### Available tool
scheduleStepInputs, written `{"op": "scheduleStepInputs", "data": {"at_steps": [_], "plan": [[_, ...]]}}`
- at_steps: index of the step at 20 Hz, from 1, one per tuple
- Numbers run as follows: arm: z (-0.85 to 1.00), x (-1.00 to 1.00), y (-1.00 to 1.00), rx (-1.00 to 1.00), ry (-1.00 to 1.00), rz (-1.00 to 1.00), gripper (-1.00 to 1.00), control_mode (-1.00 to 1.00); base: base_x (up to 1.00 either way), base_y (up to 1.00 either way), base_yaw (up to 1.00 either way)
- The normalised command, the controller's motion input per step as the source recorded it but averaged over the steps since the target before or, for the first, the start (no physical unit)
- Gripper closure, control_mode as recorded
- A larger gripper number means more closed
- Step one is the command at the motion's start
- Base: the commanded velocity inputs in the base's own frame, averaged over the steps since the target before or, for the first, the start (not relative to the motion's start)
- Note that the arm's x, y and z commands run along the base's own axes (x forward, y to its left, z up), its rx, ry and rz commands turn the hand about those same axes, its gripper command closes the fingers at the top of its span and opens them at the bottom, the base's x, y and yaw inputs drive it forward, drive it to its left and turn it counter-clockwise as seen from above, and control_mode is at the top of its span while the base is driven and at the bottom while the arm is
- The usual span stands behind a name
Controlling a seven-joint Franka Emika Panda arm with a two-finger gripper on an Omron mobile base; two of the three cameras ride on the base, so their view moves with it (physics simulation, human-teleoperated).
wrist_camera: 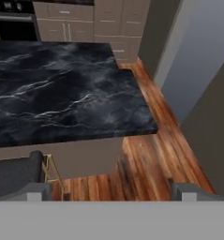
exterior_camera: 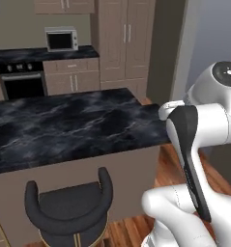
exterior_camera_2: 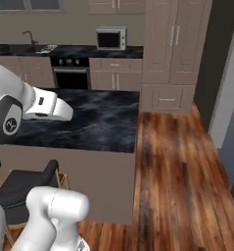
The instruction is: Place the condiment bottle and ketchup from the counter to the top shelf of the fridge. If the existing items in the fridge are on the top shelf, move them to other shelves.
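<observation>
While the claw (wrist_camera: 106,191) hangs with its two grey fingertips (wrist_camera: 34,191) set far apart at the lower edge of the hand view, it holds nothing: the jaws are wide open and only floor shows between them. Just below and to one side of the claw stands one dark stool (wrist_camera: 12,176) with a curved backrest and a thin brass frame, drawn up against the beige base of the counter (wrist_camera: 62,93). Directly ahead of the claw lies that single counter, a long black slab with pale veins (its near corner juts toward the wooden floor (wrist_camera: 151,154)). I cannot spot either bottle on the stretch of slab in view. Beyond the far edge of the counter, along the back wall, sits one black oven (exterior_camera: 20,77), with one microwave (exterior_camera: 62,39) on the worktop beside it. Farther along that wall rises one tall wooden cupboard (exterior_camera: 122,43) with two doors, and a grey-white panel (wrist_camera: 197,65) stands off to the claw's other side; what it belongs to I cannot tell.
</observation>
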Motion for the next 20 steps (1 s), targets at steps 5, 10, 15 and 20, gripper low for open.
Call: {"op": "scheduleStepInputs", "data": {"at_steps": [5, 10, 15, 20], "plan": [[0.0, 0.0, 0.0, 0.0, 0.0, 0.0, -1.0, 1.0, 0.09, 0.49, 0.49], [0.0, 0.0, 0.0, 0.0, 0.0, 0.0, -1.0, 1.0, 0.0, 0.44, 0.52], [0.0, 0.0, 0.0, 0.0, 0.0, 0.0, -1.0, 1.0, -0.01, 0.59, 0.44], [0.0, 0.0, 0.0, 0.0, 0.0, 0.0, -1.0, 1.0, 0.08, 0.95, 0.28]]}}
